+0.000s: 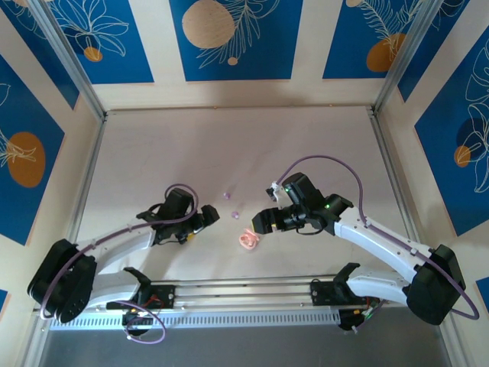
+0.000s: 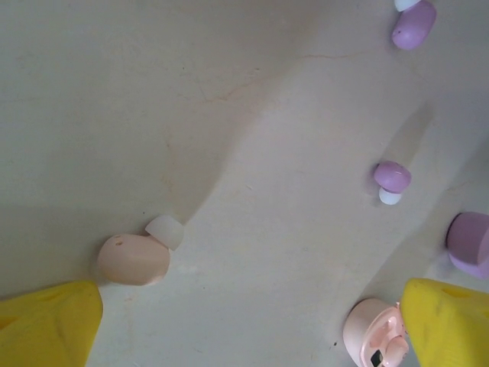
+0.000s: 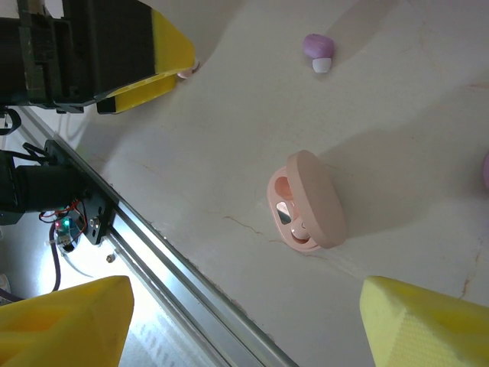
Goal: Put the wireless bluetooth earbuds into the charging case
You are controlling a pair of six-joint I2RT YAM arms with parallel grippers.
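The left gripper stands wide open beside the pink earbud, likely to pinch it; the right gripper, open and empty, frames the open pink case.

Pale beige matte surface; cream walls with blue panels bearing white leaf outlines and orange discs; 2 slanted aluminium corner posts.

The left claw's finger partly hides the charging case.
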